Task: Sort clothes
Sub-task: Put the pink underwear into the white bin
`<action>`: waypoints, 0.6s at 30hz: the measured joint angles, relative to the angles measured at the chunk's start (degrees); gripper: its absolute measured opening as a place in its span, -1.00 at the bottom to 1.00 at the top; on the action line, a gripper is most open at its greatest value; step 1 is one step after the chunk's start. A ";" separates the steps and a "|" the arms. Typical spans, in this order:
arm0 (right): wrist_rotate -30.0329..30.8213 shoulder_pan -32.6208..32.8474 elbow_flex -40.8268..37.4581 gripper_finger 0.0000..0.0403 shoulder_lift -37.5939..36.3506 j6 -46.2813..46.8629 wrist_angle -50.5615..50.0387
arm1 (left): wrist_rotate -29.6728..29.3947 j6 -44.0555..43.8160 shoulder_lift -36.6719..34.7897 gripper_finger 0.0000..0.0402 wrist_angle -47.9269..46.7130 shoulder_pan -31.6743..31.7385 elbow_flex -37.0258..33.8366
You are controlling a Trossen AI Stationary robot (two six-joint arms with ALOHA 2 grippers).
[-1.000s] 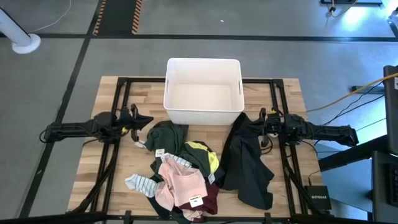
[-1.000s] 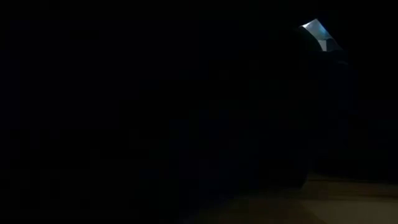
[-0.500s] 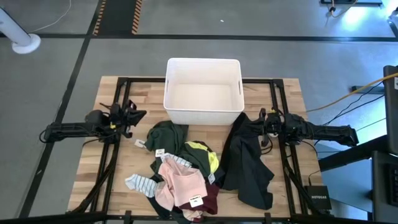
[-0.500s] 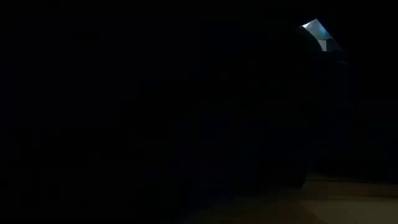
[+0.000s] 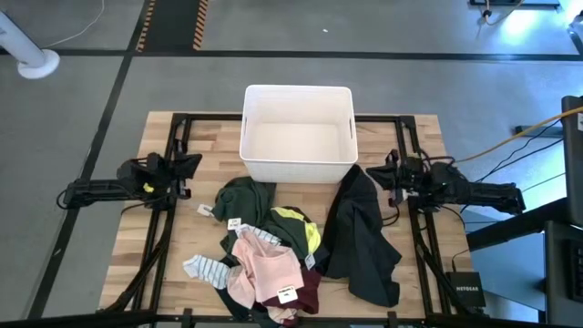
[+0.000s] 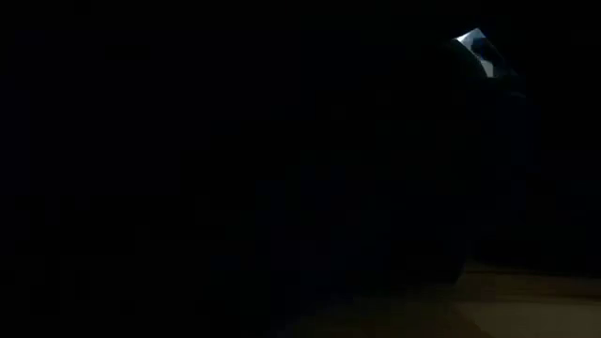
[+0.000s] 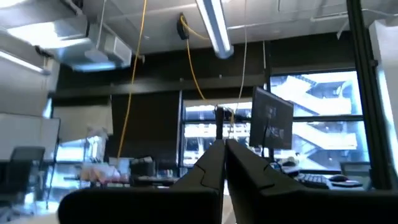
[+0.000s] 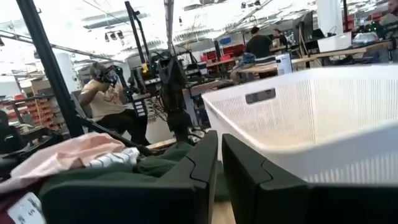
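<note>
We see the black garment [image 5: 363, 232] lying long on the bench [image 5: 419, 137], its narrow end toward the white bin [image 5: 298, 134]. One heap [image 5: 264, 246] of dark green, yellow, pink and maroon clothes with a striped garment [image 5: 206, 267] sits mid-bench. Our left gripper [image 5: 189, 166] and right gripper [image 5: 375, 173] flank it, fingers [image 7: 211, 163] narrow, empty. The low view is blocked dark.

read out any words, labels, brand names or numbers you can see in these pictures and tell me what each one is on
"NETGEAR": on the small black box by the table's right front corner, tiny and only just legible.
White tags on the pink garment and the dark green garment: print too small to read.
Monitor in the left wrist view: faint marks, too blurred to read.
Low view: dark, no text.
</note>
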 joint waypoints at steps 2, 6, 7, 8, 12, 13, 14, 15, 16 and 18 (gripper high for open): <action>-0.05 0.00 4.41 -0.79 1.53 -0.24 -4.01 | -0.02 1.50 0.80 -0.96 0.06 0.00 1.19; -1.63 0.00 15.03 -0.79 7.57 -1.20 -13.46 | 1.20 2.23 3.97 -0.96 -1.18 0.00 4.17; -2.29 0.00 17.41 -0.79 9.61 -1.23 -14.88 | 1.75 1.71 5.03 -0.96 -1.56 0.00 4.75; -3.15 0.00 19.77 -0.79 11.74 -1.24 -16.04 | 1.88 1.31 6.33 -0.96 -1.79 0.00 5.34; -7.67 0.00 29.50 -0.79 20.06 -1.30 -20.07 | 1.90 -0.46 10.79 -0.96 -2.39 0.00 7.24; -7.74 0.00 32.06 -0.79 22.09 -1.26 -21.76 | 1.90 -1.31 11.80 -0.96 -2.33 0.00 7.67; -8.05 0.02 34.75 -0.79 24.14 -1.22 -23.22 | 1.91 -2.07 12.75 -0.96 -2.36 0.00 7.96; -8.71 0.02 37.51 -0.79 25.94 -1.22 -24.78 | 1.90 -3.24 13.61 -0.96 -2.40 0.00 8.15; -9.45 0.02 39.92 -0.79 27.65 -1.26 -26.80 | 1.90 -4.47 14.34 -0.96 -2.51 0.00 8.26; -9.72 0.02 44.46 -0.79 30.75 -1.32 -31.16 | 1.90 -6.38 15.44 -0.96 -2.39 0.00 8.40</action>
